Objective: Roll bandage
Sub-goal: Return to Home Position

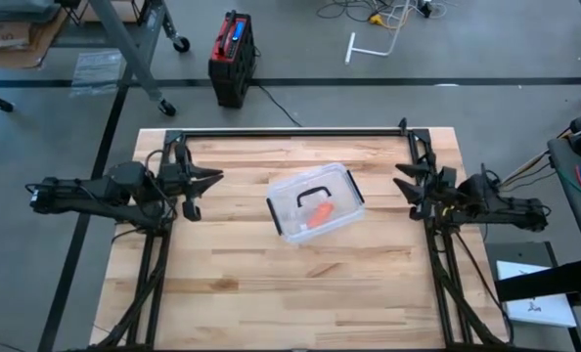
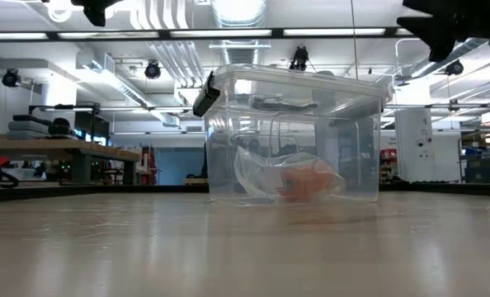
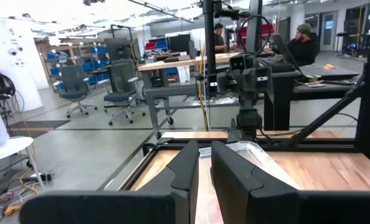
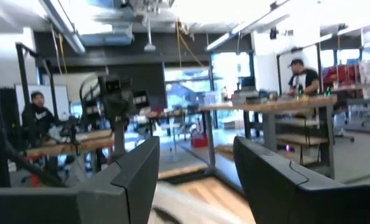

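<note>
Left hand (image 1: 210, 180) raised over table (image 1: 271, 284), arm folded, right hand (image 1: 408, 182) opposite

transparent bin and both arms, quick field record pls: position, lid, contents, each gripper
bin: transparent bin, middle of the table, turned at an angle
lid: lid on, black handle on top
contents: orange bandage inside a clear zip bag
left gripper: over the table's left side, apart from the bin, narrow gap, empty
right gripper: over the table's right side, apart from the bin, part open, empty
</note>
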`<state>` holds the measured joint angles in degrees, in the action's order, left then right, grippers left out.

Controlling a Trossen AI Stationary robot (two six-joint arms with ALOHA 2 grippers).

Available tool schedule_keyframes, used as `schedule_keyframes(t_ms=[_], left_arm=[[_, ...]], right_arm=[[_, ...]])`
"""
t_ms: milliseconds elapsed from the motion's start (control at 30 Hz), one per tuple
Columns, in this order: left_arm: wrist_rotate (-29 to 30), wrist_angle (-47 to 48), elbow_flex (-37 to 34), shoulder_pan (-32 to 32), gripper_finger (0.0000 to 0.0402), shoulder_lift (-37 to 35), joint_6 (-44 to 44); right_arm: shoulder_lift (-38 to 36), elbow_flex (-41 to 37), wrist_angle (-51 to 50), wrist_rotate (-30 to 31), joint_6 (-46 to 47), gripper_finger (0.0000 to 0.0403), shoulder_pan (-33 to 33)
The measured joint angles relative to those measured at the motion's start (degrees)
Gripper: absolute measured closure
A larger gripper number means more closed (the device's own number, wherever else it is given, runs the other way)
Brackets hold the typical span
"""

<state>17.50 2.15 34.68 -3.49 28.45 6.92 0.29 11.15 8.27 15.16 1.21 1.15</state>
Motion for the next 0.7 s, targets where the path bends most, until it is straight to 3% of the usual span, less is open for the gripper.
schedule_keyframes(t_ms=[433, 700], left_arm=[[0.00, -0.04, -0.04, 0.00, 0.0365, 0.07, 0.04], [0.02, 0.00, -0.22, 0.00, 0.0365, 0.11, 0.50]], right_arm=[[0.47, -10.06, 8.50, -0.09, 6.65, 0.0204, 0.00], [0.60, -10.36, 5.61, -0.59, 5.40, 0.0204, 0.00]])
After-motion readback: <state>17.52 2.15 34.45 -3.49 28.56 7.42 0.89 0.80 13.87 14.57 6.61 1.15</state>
